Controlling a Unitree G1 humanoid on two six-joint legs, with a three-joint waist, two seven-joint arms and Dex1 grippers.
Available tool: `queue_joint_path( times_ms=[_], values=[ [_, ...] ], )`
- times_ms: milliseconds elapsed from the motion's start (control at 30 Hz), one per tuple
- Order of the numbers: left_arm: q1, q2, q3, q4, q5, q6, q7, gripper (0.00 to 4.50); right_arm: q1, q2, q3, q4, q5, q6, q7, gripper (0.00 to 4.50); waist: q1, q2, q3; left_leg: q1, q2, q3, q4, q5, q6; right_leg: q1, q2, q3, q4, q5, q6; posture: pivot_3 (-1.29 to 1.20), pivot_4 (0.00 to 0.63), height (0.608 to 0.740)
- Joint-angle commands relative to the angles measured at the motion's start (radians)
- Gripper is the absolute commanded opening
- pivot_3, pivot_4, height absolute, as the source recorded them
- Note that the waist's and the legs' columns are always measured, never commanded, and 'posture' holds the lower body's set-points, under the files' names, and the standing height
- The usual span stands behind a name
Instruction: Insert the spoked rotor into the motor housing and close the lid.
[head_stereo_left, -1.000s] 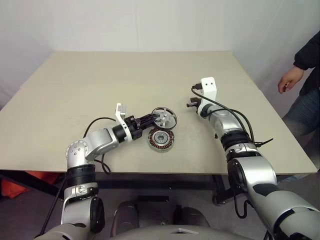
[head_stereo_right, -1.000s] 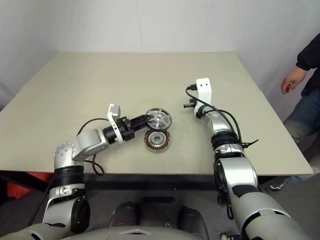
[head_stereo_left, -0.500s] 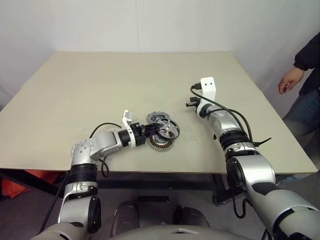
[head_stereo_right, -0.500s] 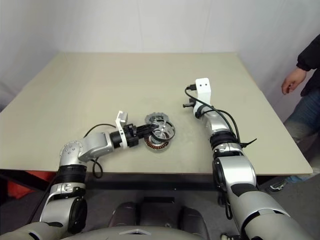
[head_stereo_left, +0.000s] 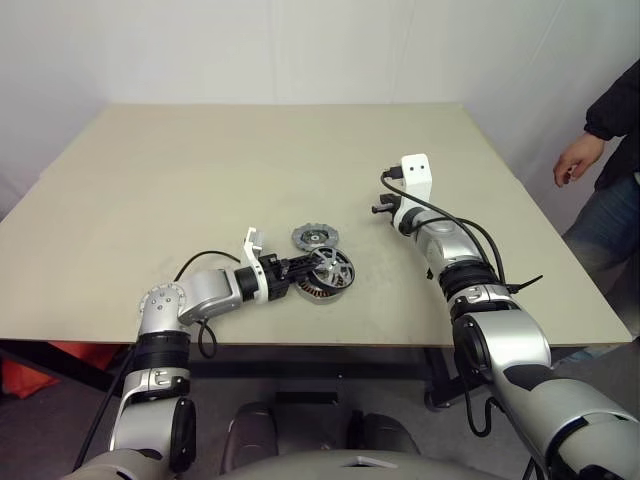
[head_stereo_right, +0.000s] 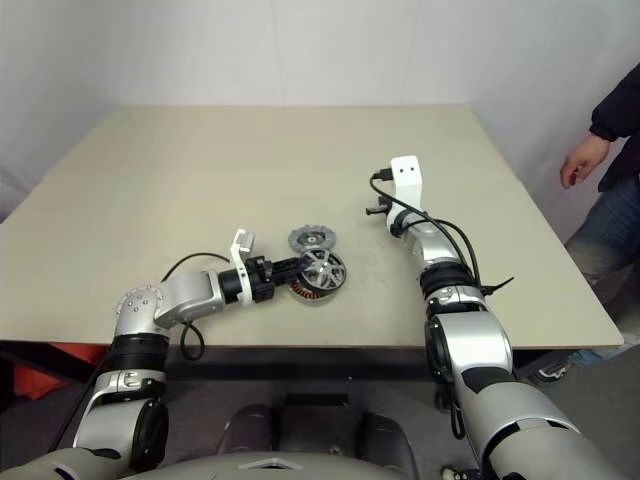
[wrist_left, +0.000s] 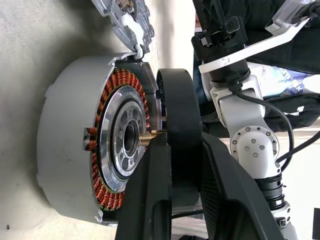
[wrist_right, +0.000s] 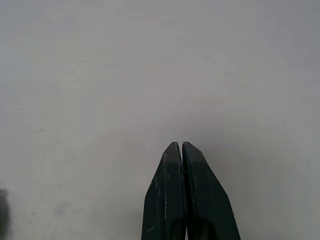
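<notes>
From the head camera, the left gripper reached low across the beige table and held the spoked rotor by its rim, the wheel tilted over the motor housing, which lay near the table's front edge. The lid lay tilted just behind them, its near edge leaning on the housing. The left wrist view gave what the head views could not: the housing seen at a slant with its copper-brown windings and silver centre open toward the rotor, whose dark rim sat clamped between the two black fingers, a small brass shaft at its centre pointing into the housing's bore. The lid's notched edge showed just past the housing.

The right gripper was closed tight on nothing, hovering over bare tabletop; the head view placed its arm well to the right of the parts. The far half of the table and its left side lay open. A person's hand hung beyond the table's right edge.
</notes>
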Motion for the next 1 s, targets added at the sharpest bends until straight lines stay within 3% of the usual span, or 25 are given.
queue_joint_path(
  times_ms=[33, 100, 267, 1000],
  values=[
    [-0.004, 0.005, 0.001, -0.037, 0.013, -0.005, -0.026, 0.4, -0.032, -0.002, -0.01, -0.017, -0.008, -0.029, 0.001, 0.0, 0.0, 0.0, 0.0, 0.0, 0.0, 0.0, 0.0, 0.0, 0.0, 0.0, 0.0, 0.0, 0.0, 0.0, 0.0, 0.0, 0.0, 0.74],
    [-0.004, 0.006, -0.001, -0.041, 0.025, -0.006, -0.035, 0.4, -0.033, -0.002, -0.01, -0.015, -0.01, -0.032, 0.0, 0.0, 0.0, 0.0, 0.0, 0.0, 0.0, 0.0, 0.0, 0.0, 0.0, 0.0, 0.0, 0.0, 0.0, 0.0, 0.0, 0.0, 0.0, 0.74],
    [0.002, 0.012, 0.004, -0.064, 0.028, 0.001, -0.042, 2.0, -0.034, 0.0, -0.007, -0.015, -0.013, -0.032, 0.002, 0.0, 0.0, 0.0, 0.0, 0.0, 0.0, 0.0, 0.0, 0.0, 0.0, 0.0, 0.0, 0.0, 0.001, 0.0, 0.0, 0.0, 0.0, 0.74],
    [0.058, 0.108, 0.052, -0.225, -0.099, -0.102, -0.038, 2.0, -0.03, 0.004, -0.003, -0.015, -0.011, -0.025, 0.037, 0.0, 0.0, 0.0, 0.0, 0.0, 0.001, 0.0, 0.005, 0.0, 0.0, 0.001, 0.0, 0.0, 0.003, 0.0, 0.0, 0.0, 0.0, 0.74]
  ],
)
